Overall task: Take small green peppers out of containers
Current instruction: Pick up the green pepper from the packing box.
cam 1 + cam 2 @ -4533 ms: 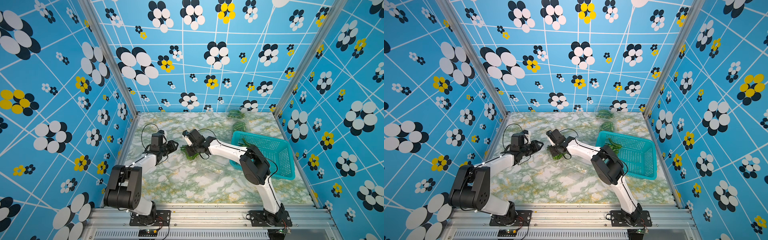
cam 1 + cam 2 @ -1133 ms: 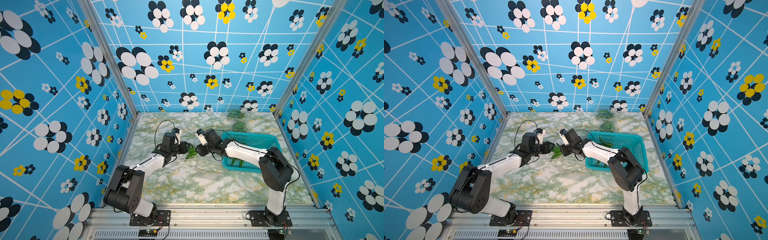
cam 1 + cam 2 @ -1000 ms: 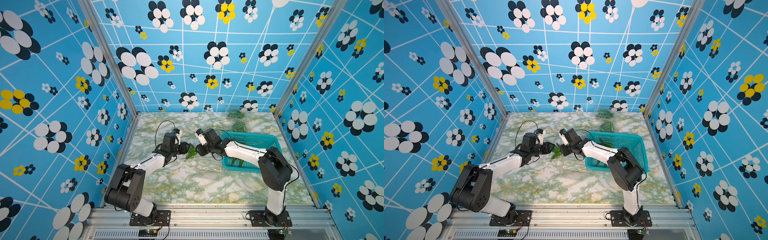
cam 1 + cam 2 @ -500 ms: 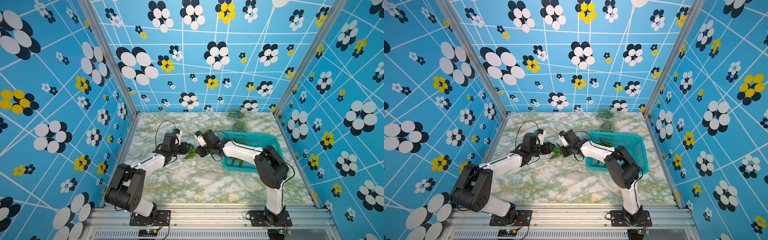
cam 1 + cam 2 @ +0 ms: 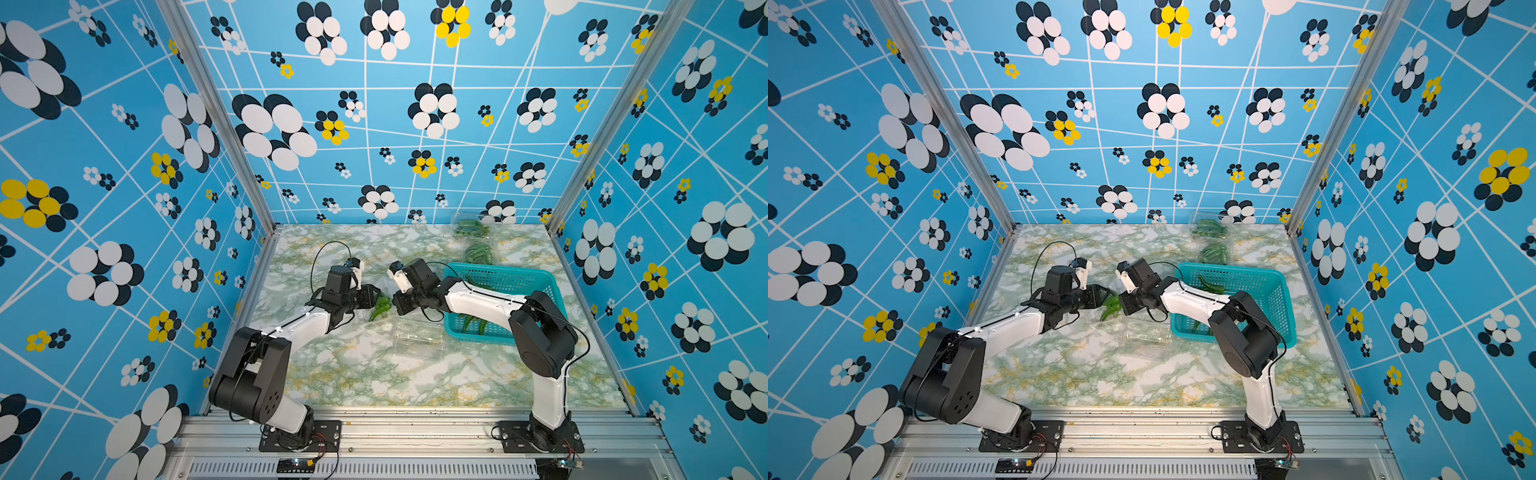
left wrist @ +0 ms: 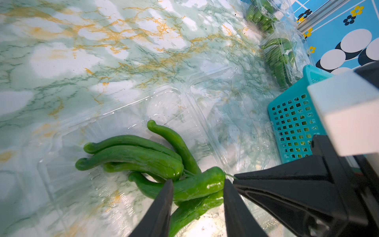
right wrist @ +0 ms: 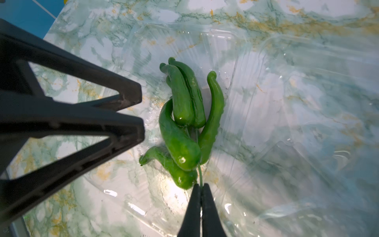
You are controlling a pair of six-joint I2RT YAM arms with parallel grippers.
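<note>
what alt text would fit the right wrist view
A bunch of green peppers lies in an open clear container on a marble table, its stems pinched in the shut right gripper. The left gripper's fingers stand beside it.

A teal perforated basket (image 5: 536, 277) sits on the green-and-white marbled surface (image 5: 374, 374), toward its right side, enclosed by blue walls (image 5: 374, 124) printed with black, white and yellow flowers.
</note>
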